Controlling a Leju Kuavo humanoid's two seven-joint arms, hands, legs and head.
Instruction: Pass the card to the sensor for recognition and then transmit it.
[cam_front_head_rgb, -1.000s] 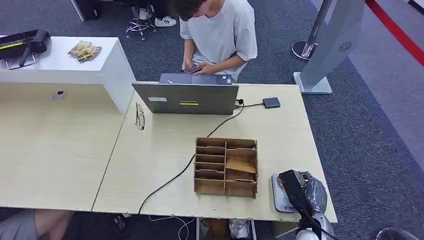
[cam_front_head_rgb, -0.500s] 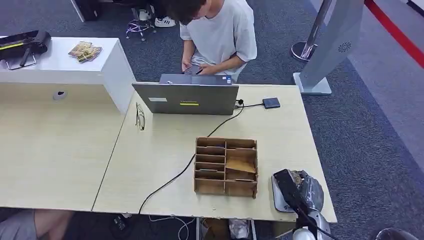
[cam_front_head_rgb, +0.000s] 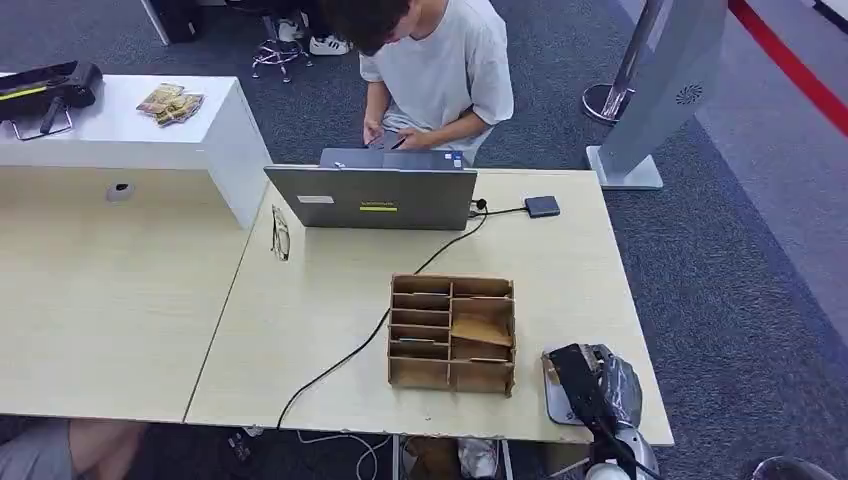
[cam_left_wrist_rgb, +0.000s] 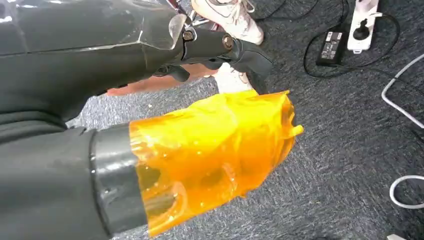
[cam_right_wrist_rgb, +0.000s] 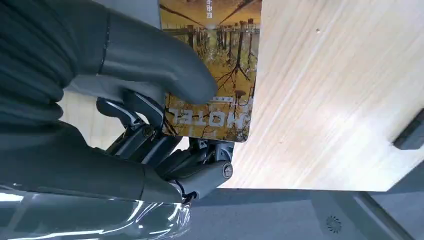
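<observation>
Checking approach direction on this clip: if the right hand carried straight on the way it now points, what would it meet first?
Probably the small black box near the table's far edge: the right hand, holding the motel card, hovers over the grey sensor pad, pointing roughly toward that box. Height above the pad is unclear.

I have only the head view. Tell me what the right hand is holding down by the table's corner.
Observer: The right hand holds a card under its thumb; the card shows bare trees and the word MOTEL.
Operator: Report what lies behind the card.
Observer: The wooden table, with the card near its edge.
Operator: Now give me the left hand.
Observer: The left hand hangs over grey carpet in an orange see-through cover, with nothing in it.
</observation>
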